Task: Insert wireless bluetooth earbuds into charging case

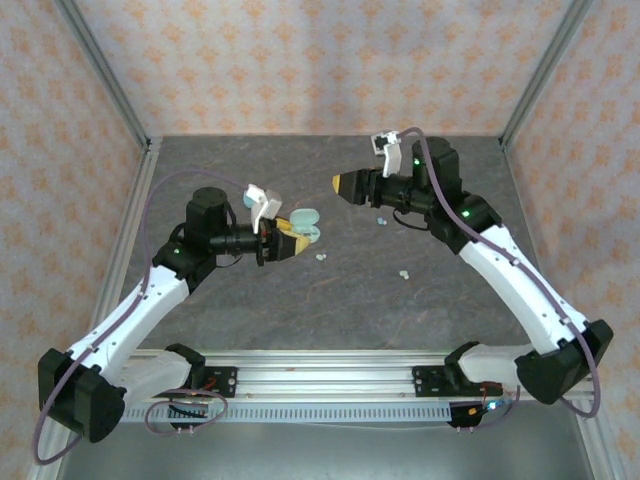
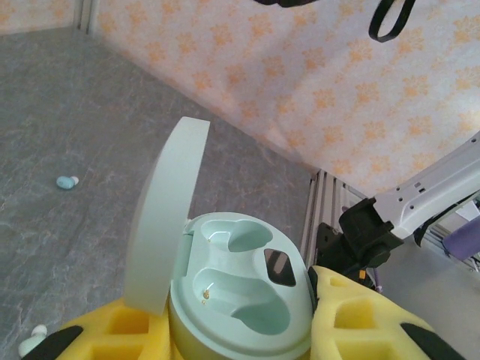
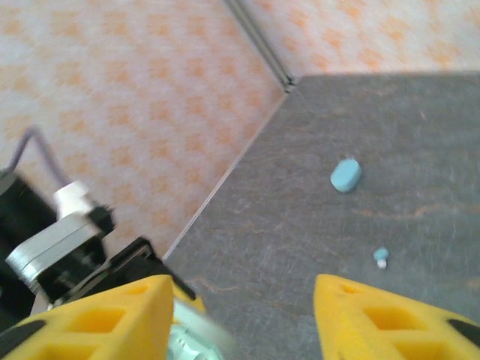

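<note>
Mottled grey table with scattered earbuds

**Legible markings: none**

No text, label, brand, number or sign can be read in any view. The charging case is plain mint-green plastic on both lid and tray. The wall panels carry only a repeating orange floral print, without lettering.
</note>
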